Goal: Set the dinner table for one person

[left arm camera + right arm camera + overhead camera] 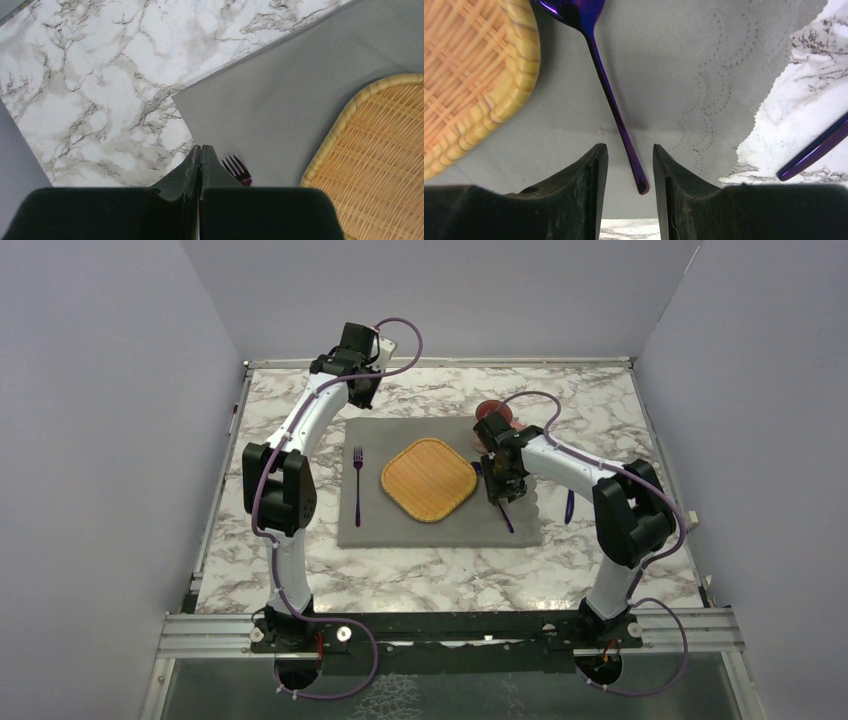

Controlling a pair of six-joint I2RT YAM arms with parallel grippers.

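Marble table (440, 570) fills the floor of the booth, with both arm bases at its near edge. A grey mat (400, 530) lies flat at the table's centre. A woven tray (428, 478) sits mid-mat, turned so its corners point near and far. A fork (357, 485) lies on the mat left of the tray, apart from it, tines toward the far side. A purple spoon (609, 95) lies on the mat right of the tray, bowl just beside the tray rim and handle running to the near side. The right gripper (628, 146) is low over the mat. Its fingers are apart and straddle the end of the spoon handle, with a gap on each side, so there is no grip. A second purple utensil (570, 505) lies on bare marble just right of the mat's scalloped edge; I can't tell what kind it is. A red cup (495, 415) stands at the mat's far right corner, beyond the right wrist. The left gripper (200, 148) is over the far left corner of the mat, fingers pressed together and holding nothing, with the fork tines just beside its tips in the wrist view.
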